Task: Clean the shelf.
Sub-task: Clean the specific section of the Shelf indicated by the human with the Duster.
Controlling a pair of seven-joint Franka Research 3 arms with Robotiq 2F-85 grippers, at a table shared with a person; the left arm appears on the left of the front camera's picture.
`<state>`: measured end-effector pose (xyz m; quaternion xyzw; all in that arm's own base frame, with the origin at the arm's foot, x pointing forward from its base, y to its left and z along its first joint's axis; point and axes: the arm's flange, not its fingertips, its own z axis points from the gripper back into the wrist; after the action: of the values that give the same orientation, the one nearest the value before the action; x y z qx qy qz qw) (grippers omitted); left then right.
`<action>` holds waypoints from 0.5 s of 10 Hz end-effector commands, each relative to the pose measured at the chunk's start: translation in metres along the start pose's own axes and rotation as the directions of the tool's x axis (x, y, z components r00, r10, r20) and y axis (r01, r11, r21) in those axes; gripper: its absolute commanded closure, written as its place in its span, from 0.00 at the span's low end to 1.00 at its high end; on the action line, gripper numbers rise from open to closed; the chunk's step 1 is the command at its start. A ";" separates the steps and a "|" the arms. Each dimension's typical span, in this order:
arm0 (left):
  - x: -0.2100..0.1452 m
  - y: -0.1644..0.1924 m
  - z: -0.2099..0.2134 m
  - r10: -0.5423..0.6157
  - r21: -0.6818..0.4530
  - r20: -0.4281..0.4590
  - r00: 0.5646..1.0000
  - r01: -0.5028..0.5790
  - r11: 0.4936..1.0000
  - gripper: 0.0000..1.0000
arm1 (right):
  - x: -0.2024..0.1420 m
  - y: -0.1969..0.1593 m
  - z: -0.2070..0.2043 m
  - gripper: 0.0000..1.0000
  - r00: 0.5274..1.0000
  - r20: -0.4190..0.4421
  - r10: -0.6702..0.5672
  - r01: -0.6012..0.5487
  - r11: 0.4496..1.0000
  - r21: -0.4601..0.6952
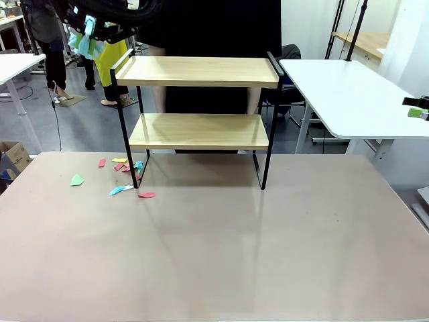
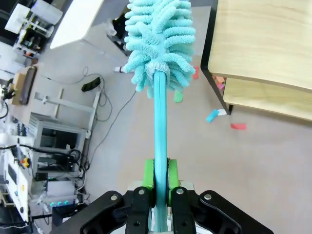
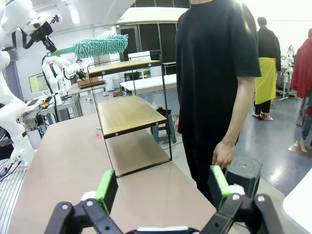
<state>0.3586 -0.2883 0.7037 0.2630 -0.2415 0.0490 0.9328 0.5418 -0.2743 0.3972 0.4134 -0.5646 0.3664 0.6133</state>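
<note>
one two-tier shelf [image 1: 201,70] on the table [image 1: 214,255], several coloured paper scraps [image 1: 122,190] by its left-side legs. left gripper [image 2: 161,178] clamped on teal duster [image 2: 158,39]; right gripper [image 3: 163,187] fingers spread apart.

Matt wooden shelf [image 1: 198,70], fluffy cloth duster [image 2: 158,34]

Bright, even overhead light. The shelf [image 1: 198,70] casts a faint, soft shadow toward the near side of the dully shining table [image 1: 214,268]. Both wrist views bow at the edges; the duster [image 2: 158,39] is sharp, and glare whitens the top right behind the person [image 3: 214,73].
</note>
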 end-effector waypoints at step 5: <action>-0.009 0.069 -0.027 -0.182 -0.371 0.207 0.961 0.249 0.894 0.87 | 0.004 0.000 -0.002 0.00 1.000 0.002 0.007 -0.007 1.000 0.003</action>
<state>0.3586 -0.2587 0.7357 0.1475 -0.3027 -0.0712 0.9389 0.5418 -0.2743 0.3972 0.4135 -0.5645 0.3664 0.6132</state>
